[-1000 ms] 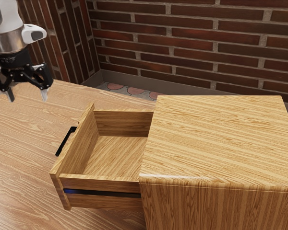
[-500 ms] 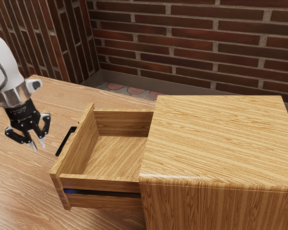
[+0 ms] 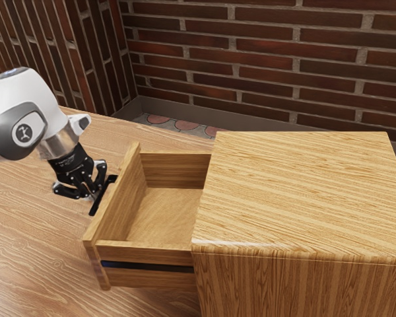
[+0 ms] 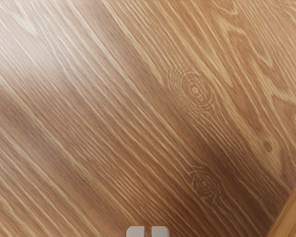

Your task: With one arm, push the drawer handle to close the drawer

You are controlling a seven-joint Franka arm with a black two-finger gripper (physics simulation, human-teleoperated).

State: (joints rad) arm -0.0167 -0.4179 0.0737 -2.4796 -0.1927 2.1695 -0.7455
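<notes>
My gripper (image 3: 92, 196) is at the outer side of the black bar handle (image 3: 103, 193), its tips close against it and seemingly touching. The two fingers are brought together, with just a thin slit between them at the wrist view's lower edge, where the gripper (image 4: 148, 231) shows its pale tips. The wooden drawer (image 3: 145, 246) is still well out of the cabinet (image 3: 297, 191), its inside bare. Part of the handle's near side is hidden by the fingers.
The wooden table (image 3: 33, 264) extends around the drawer and under my arm. Brick walls (image 3: 270, 59) rise behind the table. A lighter wood edge (image 4: 292, 212) lies beside the gripper in the wrist view.
My hand came down and across to the handle, tilting, and its fingers drew together. The drawer has slid a little toward the cabinet, its handle with it.
</notes>
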